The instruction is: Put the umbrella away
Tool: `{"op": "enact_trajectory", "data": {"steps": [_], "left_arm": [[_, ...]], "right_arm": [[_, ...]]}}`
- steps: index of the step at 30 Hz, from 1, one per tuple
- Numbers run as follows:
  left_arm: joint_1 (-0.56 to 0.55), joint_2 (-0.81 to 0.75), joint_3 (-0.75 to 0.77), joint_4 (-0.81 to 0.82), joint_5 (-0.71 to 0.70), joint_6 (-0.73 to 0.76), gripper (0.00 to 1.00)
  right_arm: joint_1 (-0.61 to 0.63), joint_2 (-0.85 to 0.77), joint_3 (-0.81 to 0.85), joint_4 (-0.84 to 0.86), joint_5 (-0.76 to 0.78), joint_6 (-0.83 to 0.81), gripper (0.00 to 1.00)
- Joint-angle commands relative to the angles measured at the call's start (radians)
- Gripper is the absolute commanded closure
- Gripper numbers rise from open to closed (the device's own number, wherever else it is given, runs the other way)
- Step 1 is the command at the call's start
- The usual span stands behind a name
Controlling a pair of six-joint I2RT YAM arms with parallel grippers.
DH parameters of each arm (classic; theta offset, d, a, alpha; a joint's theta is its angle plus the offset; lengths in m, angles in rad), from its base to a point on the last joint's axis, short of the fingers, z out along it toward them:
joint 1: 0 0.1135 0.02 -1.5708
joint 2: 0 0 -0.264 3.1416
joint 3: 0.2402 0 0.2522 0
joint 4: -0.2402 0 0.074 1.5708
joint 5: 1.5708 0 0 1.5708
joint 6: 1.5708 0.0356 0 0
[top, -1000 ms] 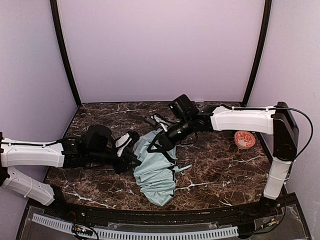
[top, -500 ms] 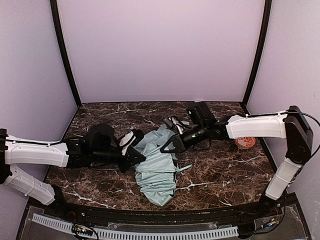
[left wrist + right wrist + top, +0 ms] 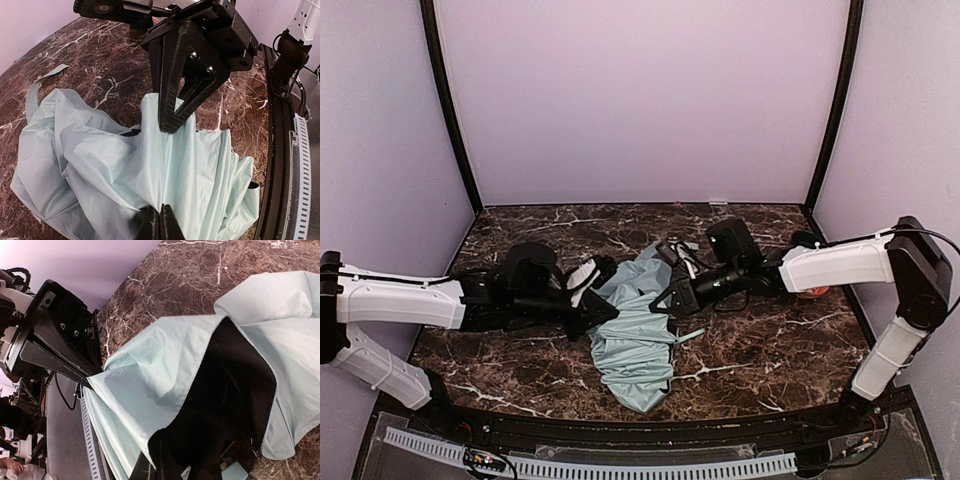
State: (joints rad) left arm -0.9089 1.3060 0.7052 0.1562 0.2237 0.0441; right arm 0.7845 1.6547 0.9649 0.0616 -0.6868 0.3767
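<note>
With its two black fingers pressed flat together, the left gripper (image 3: 160, 223) clamps a gathered fold of pale mint-green fabric. The fold belongs to the compact folding umbrella (image 3: 115, 170), which is mint on the outside and black on the underside. In the left wrist view the cloth draws into a tight pleat right at the fingertips. Directly across that same sheet of fabric, the right gripper (image 3: 169, 122) is also closed. Its long black fingers meet in a point and nip the umbrella's far edge, so the cloth hangs lifted between the two grippers. The right wrist view shows the black underside bunched against that gripper's own fingers, with the mint layer folded over it.

Below the lifted part, the rest of the umbrella lies collapsed and crumpled on the dark brown marble-patterned table (image 3: 760, 350), its canopy loose and unrolled. A narrow mint strip (image 3: 36, 90) trails from the umbrella's edge onto the stone. Well to the right of the umbrella, an orange-and-white patterned bowl (image 3: 817, 292) sits mostly hidden behind the right arm's white forearm.
</note>
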Motion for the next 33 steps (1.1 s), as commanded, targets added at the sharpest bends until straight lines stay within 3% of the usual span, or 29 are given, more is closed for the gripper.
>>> {"op": "enact_trajectory", "data": {"steps": [1,15,22,28,33], "left_arm": [[0.002,0.028,0.016,-0.041,-0.038,0.027,1.0],[0.028,0.253,0.061,0.001,-0.171,0.025,1.0],[0.045,0.363,0.077,-0.017,-0.179,0.024,1.0],[0.05,0.391,0.07,-0.017,-0.167,0.04,1.0],[0.061,0.407,0.071,-0.011,-0.143,0.042,1.0]], "right_arm": [[-0.056,0.001,-0.068,-0.009,0.105,0.017,1.0],[-0.056,0.154,-0.042,-0.036,0.176,0.002,1.0],[-0.057,0.105,0.022,-0.177,0.285,-0.055,0.76],[-0.047,-0.053,0.036,-0.28,0.44,-0.133,0.63],[0.121,-0.292,-0.115,-0.19,0.653,-0.353,0.53]]}}
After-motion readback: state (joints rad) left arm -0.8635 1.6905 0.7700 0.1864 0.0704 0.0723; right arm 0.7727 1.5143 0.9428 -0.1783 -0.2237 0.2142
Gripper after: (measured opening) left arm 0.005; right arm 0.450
